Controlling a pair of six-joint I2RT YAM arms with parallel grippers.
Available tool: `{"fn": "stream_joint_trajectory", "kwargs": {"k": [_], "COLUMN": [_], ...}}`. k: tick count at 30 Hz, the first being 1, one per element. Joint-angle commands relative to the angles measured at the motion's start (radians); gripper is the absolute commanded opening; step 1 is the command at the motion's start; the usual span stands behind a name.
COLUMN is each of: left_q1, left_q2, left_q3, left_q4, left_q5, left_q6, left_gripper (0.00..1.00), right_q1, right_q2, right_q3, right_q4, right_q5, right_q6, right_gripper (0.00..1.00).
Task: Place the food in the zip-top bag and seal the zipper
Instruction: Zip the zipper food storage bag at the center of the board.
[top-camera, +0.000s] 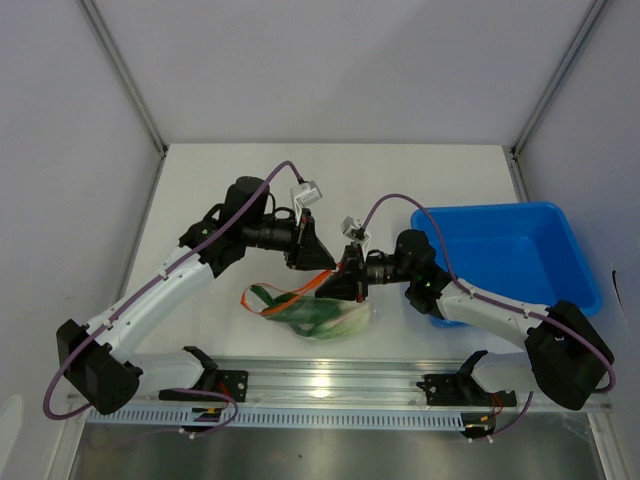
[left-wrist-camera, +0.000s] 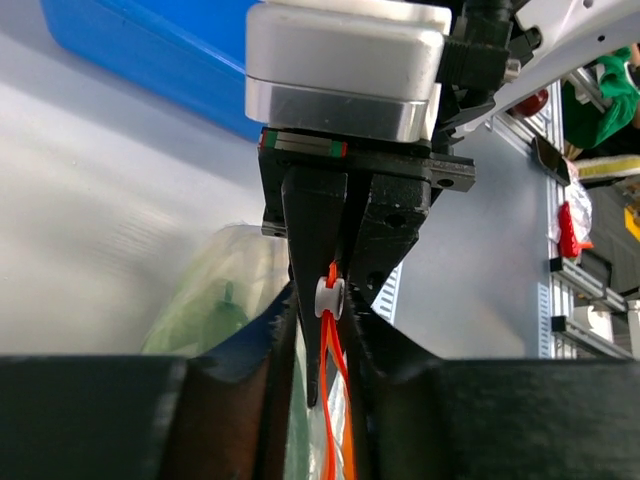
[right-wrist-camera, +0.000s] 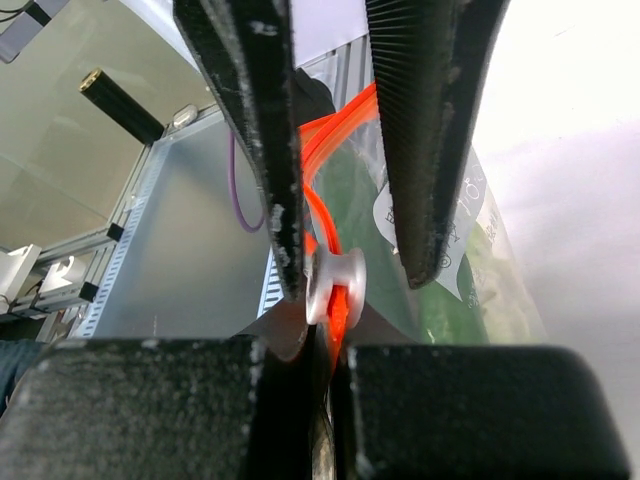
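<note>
Bag (top-camera: 338, 322): on the worktop (top-camera: 420, 180) just ahead of the arm bases, belly down. Its mouth edge is held up at the tools, toward 12 o'clock. Food (top-camera: 318, 316) shows green through the film and is inside the bag.

Handling, as a judgement: the film is thin, limp, light and slick, so it will likely crumple or slide if you pull on it. The greens are soft and should bruise easily, though their weight probably pins the belly down. Take hold on the zipper (right-wrist-camera: 325, 135) only, since it is the one stiff part. Put one grip on the white slider (right-wrist-camera: 330, 285) and one on the strip beside it, and keep off the film.

Right tool (left-wrist-camera: 338, 315): jaws closed on the slider, fingers pointing nearly level toward the left tool.

Left tool (right-wrist-camera: 355, 280): jaws a narrow gap apart, straddling the strip just beside the slider. Its ribbed pad (right-wrist-camera: 420, 150) stands off the strip, so you have no firm pinch there as far as shows.

Pose: left arm (top-camera: 160, 290) reaches in from 8 o'clock and right arm (top-camera: 480, 310) from 4 o'clock. The wrists are bent so the tools meet tip to tip over the bag's mouth. You cannot tell how much of the zipper is closed.

Blue bin (top-camera: 520, 250): at 3 o'clock of the tools, behind the right arm.
</note>
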Motion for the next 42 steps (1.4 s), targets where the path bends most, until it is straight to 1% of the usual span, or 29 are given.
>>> {"fn": "stream_joint_trajectory", "kwargs": {"k": [1, 7, 8, 9, 11, 13, 14, 15, 16, 18, 27, 30, 34, 37, 38, 40, 41, 42], "left_q1": [-0.006, -0.005, -0.006, -0.006, -0.006, -0.006, -0.006, -0.006, -0.006, -0.006, -0.008, -0.008, -0.006, -0.006, -0.008, -0.008, -0.006, -0.008], "left_q2": [-0.002, -0.025, -0.028, -0.031, -0.037, -0.039, -0.041, -0.041, -0.041, -0.041, -0.036, -0.028, -0.019, -0.016, -0.016, -0.021, -0.021, -0.021], "left_q3": [0.001, -0.003, -0.005, -0.011, -0.013, -0.014, -0.017, -0.022, -0.020, -0.022, -0.023, -0.014, -0.005, -0.005, -0.003, -0.008, -0.008, -0.005], "left_q4": [0.026, 0.009, 0.011, 0.012, 0.015, 0.014, 0.014, 0.014, 0.014, 0.009, 0.021, 0.034, 0.035, 0.037, 0.038, 0.041, 0.041, 0.040], "left_q5": [0.040, 0.063, 0.066, 0.066, 0.068, 0.069, 0.069, 0.066, 0.065, 0.057, 0.042, 0.036, 0.034, 0.036, 0.034, 0.033, 0.034, 0.033], "left_q6": [-0.003, -0.003, -0.010, -0.014, -0.017, -0.018, -0.020, -0.020, -0.018, -0.015, -0.020, -0.032, -0.034, -0.038, -0.040, -0.044, -0.044, -0.044], "left_gripper": [0.24, 0.06, 0.01, 0.01, 0.01, 0.09, 0.15, 0.25, 0.28, 0.31, 0.30, 0.32, 0.33, 0.31, 0.29, 0.22, 0.14, 0.10], "right_q1": [0.005, -0.001, -0.003, -0.006, -0.006, -0.006, -0.006, -0.008, -0.008, -0.008, -0.003, 0.003, 0.002, 0.005, 0.005, 0.009, 0.011, 0.011], "right_q2": [-0.013, -0.028, -0.031, -0.031, -0.033, -0.028, -0.028, -0.028, -0.030, -0.033, -0.022, -0.022, -0.027, -0.024, -0.022, -0.018, -0.016, -0.018], "right_q3": [0.053, 0.050, 0.052, 0.052, 0.052, 0.053, 0.052, 0.052, 0.052, 0.052, 0.060, 0.063, 0.067, 0.072, 0.073, 0.076, 0.076, 0.076], "right_q4": [0.041, 0.020, 0.015, 0.014, 0.014, 0.020, 0.021, 0.024, 0.023, 0.024, 0.021, 0.017, 0.001, -0.011, -0.019, -0.026, -0.029, -0.031], "right_q5": [0.011, 0.062, 0.066, 0.071, 0.082, 0.080, 0.080, 0.080, 0.082, 0.079, 0.072, 0.069, 0.071, 0.069, 0.068, 0.071, 0.071, 0.072], "right_q6": [0.007, 0.004, 0.006, 0.006, 0.010, 0.016, 0.018, 0.019, 0.018, 0.018, 0.022, 0.018, 0.009, 0.002, 0.001, -0.007, -0.008, -0.010], "right_gripper": [0.00, 0.00, 0.00, 0.00, 0.00, 0.00, 0.00, 0.00, 0.00, 0.00, 0.00, 0.00, 0.00, 0.00, 0.00, 0.00, 0.00, 0.00]}}
